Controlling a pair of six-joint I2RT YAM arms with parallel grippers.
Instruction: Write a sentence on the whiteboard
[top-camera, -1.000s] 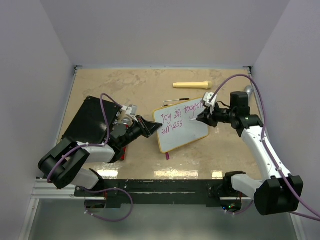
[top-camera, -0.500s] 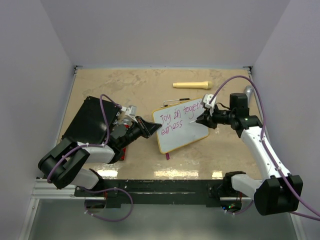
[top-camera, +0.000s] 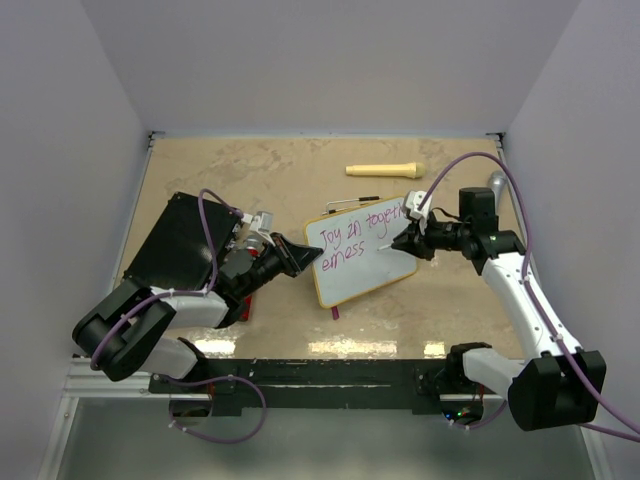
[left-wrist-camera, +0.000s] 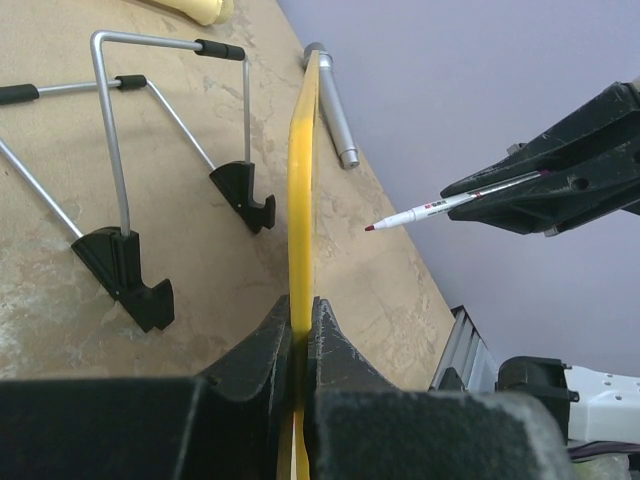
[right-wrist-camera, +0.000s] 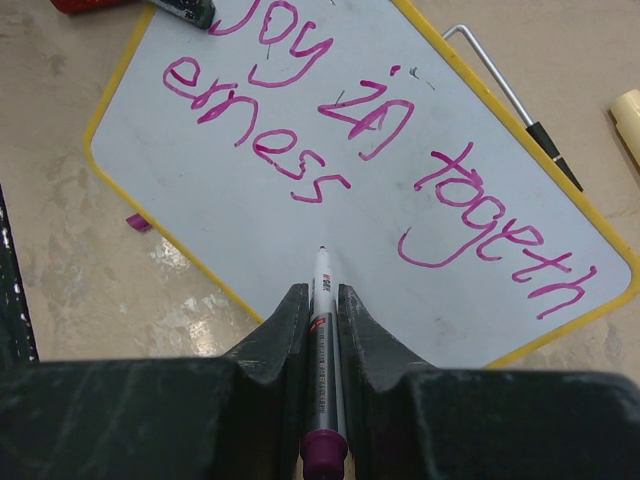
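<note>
The whiteboard (top-camera: 372, 272) is held tilted above the table, its yellow rim (left-wrist-camera: 303, 170) edge-on in the left wrist view. Its pink sentence (top-camera: 352, 236) reads "Joy in togeth" over "erness" (right-wrist-camera: 262, 140). My left gripper (top-camera: 311, 253) is shut on the board's left edge, jaws pinching the rim (left-wrist-camera: 300, 322). My right gripper (top-camera: 405, 240) is shut on a silver marker (right-wrist-camera: 323, 345) with a magenta end. The marker tip (left-wrist-camera: 369, 228) hangs a short way off the white face (right-wrist-camera: 220, 215), below "in" and right of "erness".
A black flat case (top-camera: 178, 240) lies at the left, under the left arm. A cream handle-shaped object (top-camera: 383, 169) and a silver cylinder (top-camera: 497, 182) lie at the back. The board's wire stand (left-wrist-camera: 118, 150) has black feet. A small magenta cap (top-camera: 335, 312) sits by the board's near edge.
My right gripper has shifted slightly toward the near side, carrying the marker tip with it. The left gripper and the board have stayed put.
</note>
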